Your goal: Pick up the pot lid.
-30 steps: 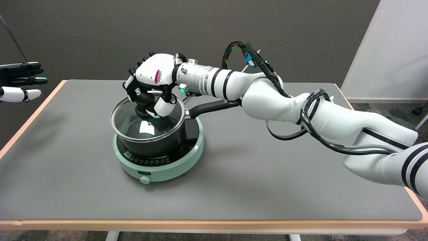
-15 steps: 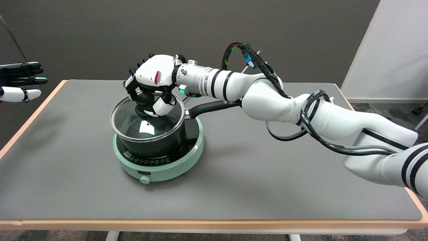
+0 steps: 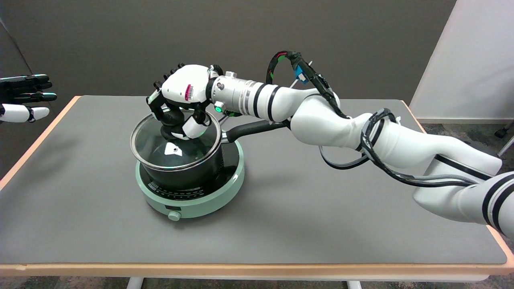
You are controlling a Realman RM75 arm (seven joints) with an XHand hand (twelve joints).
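A round glass pot lid [image 3: 160,148] with a metal rim and a black knob [image 3: 172,118] covers a black pot [image 3: 188,170] on a mint-green hot plate [image 3: 225,186]. My right hand [image 3: 180,98] comes down from above and grips the knob, with fingers curled around it on both sides. The lid is tilted, its left edge raised a little and shifted left of the pot's rim. The pot's black handle [image 3: 253,127] points right, under my forearm.
The grey table [image 3: 321,208] has a tan edge strip. The hot plate's dial [image 3: 174,215] faces the near side. The idle left hand [image 3: 24,98] hangs still in the air at the upper left. A white wall panel [image 3: 470,60] stands at the back right.
My right hand has drawn slightly left with the knob. The lid has tilted and its rim has shifted a little left and up from the pot.
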